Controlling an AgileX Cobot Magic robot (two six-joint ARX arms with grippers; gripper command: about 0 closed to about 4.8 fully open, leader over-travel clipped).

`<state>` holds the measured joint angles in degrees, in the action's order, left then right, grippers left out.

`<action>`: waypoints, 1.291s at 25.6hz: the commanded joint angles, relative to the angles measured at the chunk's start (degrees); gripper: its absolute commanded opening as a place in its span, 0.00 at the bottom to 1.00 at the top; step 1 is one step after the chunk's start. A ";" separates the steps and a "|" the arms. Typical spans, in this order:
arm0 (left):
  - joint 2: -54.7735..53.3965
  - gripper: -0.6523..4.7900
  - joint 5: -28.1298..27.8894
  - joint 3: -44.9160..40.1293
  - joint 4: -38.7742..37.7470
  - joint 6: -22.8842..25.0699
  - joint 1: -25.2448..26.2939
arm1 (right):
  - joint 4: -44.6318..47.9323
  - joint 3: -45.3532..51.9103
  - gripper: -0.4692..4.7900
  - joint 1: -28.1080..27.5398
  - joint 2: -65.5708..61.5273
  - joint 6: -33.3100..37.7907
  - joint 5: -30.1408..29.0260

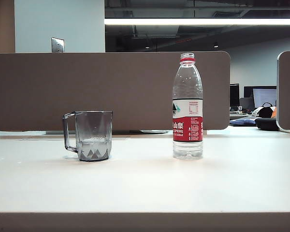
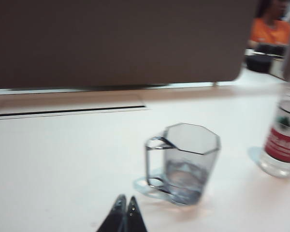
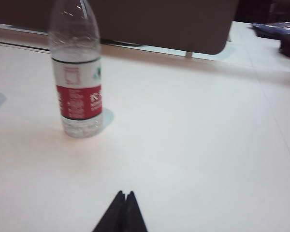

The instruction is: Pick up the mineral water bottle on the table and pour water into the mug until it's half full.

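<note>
The smoky-grey mug (image 1: 93,135) stands upright on the off-white table (image 1: 145,183), handle to the left, with a little water (image 1: 93,143) in its bottom. To its right stands the mineral water bottle (image 1: 187,107), upright, with no cap on its neck. Neither arm shows in the exterior view. In the left wrist view my left gripper (image 2: 125,199) is shut and holds nothing, a short way back from the mug (image 2: 187,162). In the right wrist view my right gripper (image 3: 125,194) is shut and holds nothing, well back from the bottle (image 3: 78,72).
A dark partition (image 1: 111,89) runs along the table's far edge, with a slot (image 2: 70,111) in the tabletop before it. Desks, monitors and bags (image 1: 263,113) lie beyond at the right.
</note>
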<state>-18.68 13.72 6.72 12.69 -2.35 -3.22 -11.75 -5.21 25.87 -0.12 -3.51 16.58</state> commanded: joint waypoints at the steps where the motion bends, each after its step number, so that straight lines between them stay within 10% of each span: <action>1: 0.02 0.11 -5.86 -3.02 5.20 -0.31 -0.04 | 8.68 5.05 0.08 -0.02 0.02 1.99 1.38; 15: -4.68 0.11 -8.79 -6.36 15.52 2.34 -0.04 | 13.42 5.11 0.08 -16.74 -0.04 -1.68 -6.29; 33: -4.22 0.11 -9.88 -6.36 11.47 1.51 -4.31 | 10.05 5.11 0.08 -16.94 0.00 -0.04 -6.19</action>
<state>-22.90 3.84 0.16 23.88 -0.91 -7.64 -2.52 -0.40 8.97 -0.12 -3.86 10.44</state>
